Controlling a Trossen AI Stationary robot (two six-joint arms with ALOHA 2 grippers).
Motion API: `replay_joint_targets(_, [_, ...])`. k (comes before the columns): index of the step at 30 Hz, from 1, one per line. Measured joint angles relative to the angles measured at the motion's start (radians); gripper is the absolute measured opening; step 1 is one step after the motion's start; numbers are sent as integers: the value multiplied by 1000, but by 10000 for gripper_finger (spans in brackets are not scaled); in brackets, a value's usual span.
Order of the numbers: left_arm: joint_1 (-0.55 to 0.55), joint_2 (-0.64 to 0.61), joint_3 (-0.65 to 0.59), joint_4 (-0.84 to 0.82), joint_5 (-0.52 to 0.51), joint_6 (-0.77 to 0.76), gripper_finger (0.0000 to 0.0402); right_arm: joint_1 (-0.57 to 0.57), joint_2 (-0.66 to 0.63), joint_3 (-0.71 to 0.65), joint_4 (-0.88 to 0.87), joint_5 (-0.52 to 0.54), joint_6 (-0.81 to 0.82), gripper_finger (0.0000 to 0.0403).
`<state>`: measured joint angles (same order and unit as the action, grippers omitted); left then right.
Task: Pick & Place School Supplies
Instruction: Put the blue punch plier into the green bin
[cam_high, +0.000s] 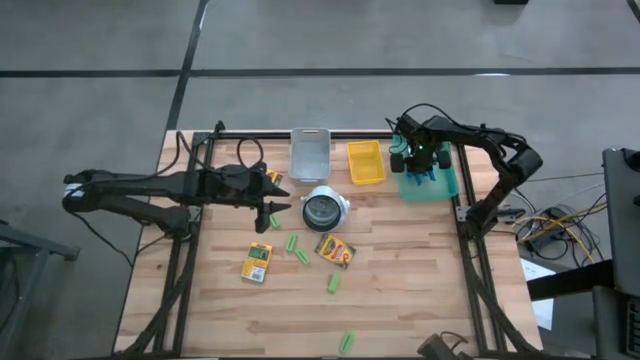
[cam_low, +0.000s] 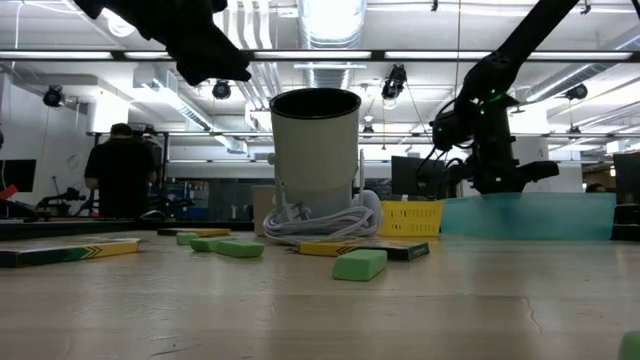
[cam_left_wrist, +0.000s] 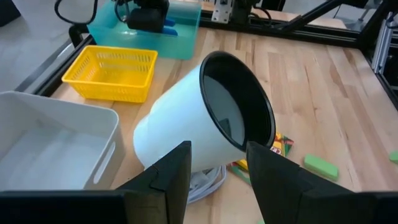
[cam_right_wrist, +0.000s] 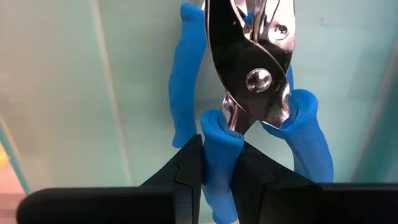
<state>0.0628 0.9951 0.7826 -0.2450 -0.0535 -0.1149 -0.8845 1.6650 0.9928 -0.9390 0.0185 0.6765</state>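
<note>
Right wrist view | right tool (cam_right_wrist: 217, 163) pinching one handle of blue-handled pliers (cam_right_wrist: 255, 81) over teal bin (cam_high: 430, 182) | off-centre grip, may swing or snag second pair (cam_right_wrist: 186, 74) | left tool (cam_left_wrist: 217, 168) spread, near white cup (cam_left_wrist: 205, 118)

Three crayon boxes (cam_high: 257, 263), (cam_high: 335, 250), (cam_high: 271, 179); five green sticks (cam_high: 292, 242); three bins (cam_high: 310, 153); one white cup (cam_high: 323, 209).

The counter (cam_high: 400, 290) is of pale wood planks, matt. The blue-handled tool (cam_right_wrist: 258, 87) has shiny polished metal and smooth rubbery grips. The yellow basket (cam_left_wrist: 112, 71) is meshed plastic.
</note>
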Motion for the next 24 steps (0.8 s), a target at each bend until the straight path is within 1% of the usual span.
replay_joint_targets(5, [0,0,0,8,0,-2,161,0,0,0,0,1,-9,54])
replay_joint_targets(10, [1,0,0,9,0,-2,161,1,0,0,0,8,-63,59])
replay_joint_targets(20, [1,0,0,9,0,-2,161,0,0,0,3,10,-67,122])
replay_joint_targets(24, [1,0,0,9,0,-2,161,0,0,0,4,10,-64,141])
